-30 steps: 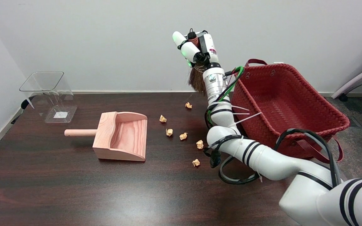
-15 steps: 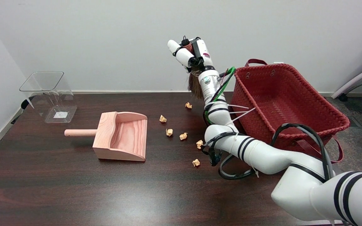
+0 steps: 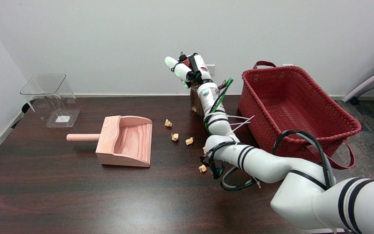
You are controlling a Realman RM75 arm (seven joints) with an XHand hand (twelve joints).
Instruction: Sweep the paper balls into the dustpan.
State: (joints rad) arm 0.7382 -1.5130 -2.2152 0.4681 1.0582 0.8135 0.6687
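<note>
Fingers of the right hand (image 3: 187, 69) are wrapped around the handle of a small brush (image 3: 196, 101), whose dark bristles hang down below the wrist and reach the far part of the dark counter (image 3: 76, 195). The hand itself is raised above the counter's far edge, in front of the wall.

Paper balls lie scattered on the counter nearer the camera than the hand and to both sides of it. One ball (image 3: 168, 123) sits closest to the wooden dustpan (image 3: 127, 141); two more (image 3: 174, 136) (image 3: 189, 141) lie just beyond it toward the arm. Another ball (image 3: 202, 168) rests beside the elbow of the arm, and one by the bristle tips is mostly hidden by the brush. All are well apart from the fingers themselves.

The dustpan rests left of the balls, its open mouth facing them and its round handle pointing left. A clear plastic container (image 3: 51, 97) stands at the far left, and a red woven basket (image 3: 291, 107) sits to the right of the arm.
</note>
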